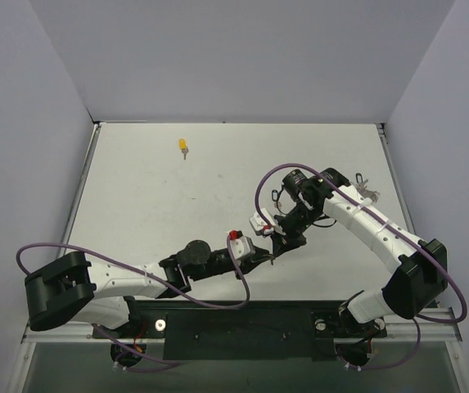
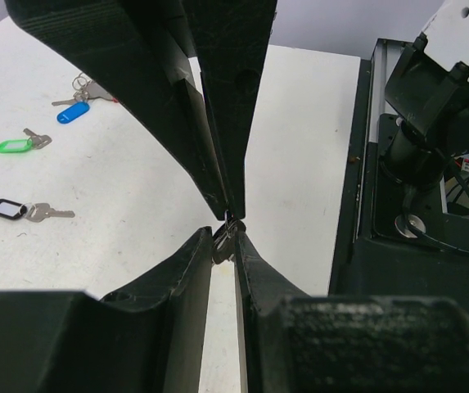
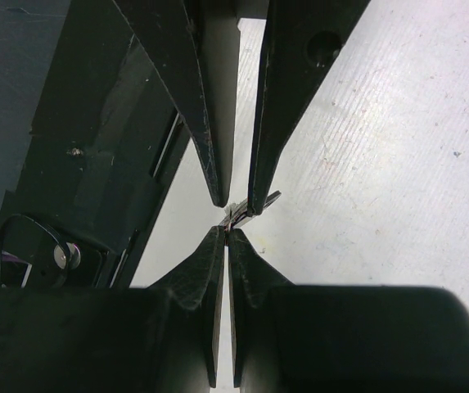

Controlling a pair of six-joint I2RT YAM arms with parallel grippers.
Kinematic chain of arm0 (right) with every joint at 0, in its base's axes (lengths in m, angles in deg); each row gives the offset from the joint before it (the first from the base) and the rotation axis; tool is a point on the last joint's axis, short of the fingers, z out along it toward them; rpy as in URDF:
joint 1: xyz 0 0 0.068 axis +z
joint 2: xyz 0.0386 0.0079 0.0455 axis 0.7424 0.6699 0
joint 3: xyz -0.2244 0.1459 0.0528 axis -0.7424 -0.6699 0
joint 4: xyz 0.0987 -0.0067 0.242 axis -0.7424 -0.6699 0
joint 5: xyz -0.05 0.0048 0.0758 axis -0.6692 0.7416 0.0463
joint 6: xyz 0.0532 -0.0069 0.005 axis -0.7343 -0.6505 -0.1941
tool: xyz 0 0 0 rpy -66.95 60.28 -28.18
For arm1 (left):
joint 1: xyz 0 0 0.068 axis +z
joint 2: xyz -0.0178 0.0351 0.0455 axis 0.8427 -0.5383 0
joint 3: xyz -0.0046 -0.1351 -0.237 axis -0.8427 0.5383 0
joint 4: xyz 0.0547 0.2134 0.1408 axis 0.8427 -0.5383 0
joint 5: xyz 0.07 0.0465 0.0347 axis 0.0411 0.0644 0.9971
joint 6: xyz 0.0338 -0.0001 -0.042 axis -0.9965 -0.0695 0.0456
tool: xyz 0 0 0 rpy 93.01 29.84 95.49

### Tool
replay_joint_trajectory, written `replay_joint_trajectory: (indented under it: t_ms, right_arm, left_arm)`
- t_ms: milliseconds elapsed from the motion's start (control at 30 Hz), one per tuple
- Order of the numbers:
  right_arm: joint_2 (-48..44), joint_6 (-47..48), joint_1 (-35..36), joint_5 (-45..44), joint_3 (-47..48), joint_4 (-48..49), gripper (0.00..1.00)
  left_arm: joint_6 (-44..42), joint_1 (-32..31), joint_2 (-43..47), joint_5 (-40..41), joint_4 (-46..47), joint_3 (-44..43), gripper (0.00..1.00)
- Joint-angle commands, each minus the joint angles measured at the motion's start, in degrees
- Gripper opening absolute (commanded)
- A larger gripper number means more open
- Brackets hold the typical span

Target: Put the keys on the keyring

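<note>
The left gripper (image 2: 224, 237) and right gripper (image 3: 227, 232) meet tip to tip at the near middle of the table (image 1: 136, 205). The left fingers pinch a small silver bit (image 3: 250, 205) (too tiny to name). The right fingers are clenched tight against it. The yellow key (image 1: 184, 146) lies far left. The blue key (image 2: 74, 112), green key (image 2: 15, 146) and black key (image 2: 6, 209) lie farther right.

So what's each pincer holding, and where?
Both the left pincer and right pincer pinch one tiny metal piece, tip to tip. Key or ring, and which part: can't tell.
</note>
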Motion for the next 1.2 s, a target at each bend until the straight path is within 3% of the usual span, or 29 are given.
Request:
replay_joint_trajectory:
  t_ms: [0, 533, 700, 800, 1033, 1133, 1167]
  right_arm:
    - [0.65, 0.26, 0.26, 2.01, 0.26, -2.61, 0.00]
    - [0.38, -0.09, 0.26, 2.36, 0.17, -2.43, 0.00]
    - [0.56, -0.26, 0.26, 2.54, 0.26, -2.43, 0.00]
    - [0.56, -0.35, 0.26, 2.71, 0.26, -2.52, 0.00]
    - [0.47, -1.31, 0.00, 3.42, 0.61, -2.52, 0.00]
    - [0.73, -3.07, -1.67, 5.08, 1.22, -2.69, 0.19]
    - [0.73, -3.60, -2.20, 5.52, 1.31, -2.78, 0.32]
  left_arm:
    - [1.68, -0.35, -0.45, 0.18, 4.22, -2.89, 0.27]
    - [2.56, -0.79, -2.03, -0.88, 5.10, -3.42, 0.26]
    - [2.47, -0.79, -2.29, -0.88, 4.31, -4.03, 0.14]
    - [2.21, -0.79, -2.47, -0.79, 3.25, -4.48, 0.00]
    - [1.51, -0.79, -1.68, 1.23, -0.01, -4.57, 0.00]
    - [1.68, -0.79, -0.36, 2.98, 2.10, -2.55, 0.00]
    - [1.68, -0.79, 0.16, 3.34, 2.46, -2.19, 0.00]
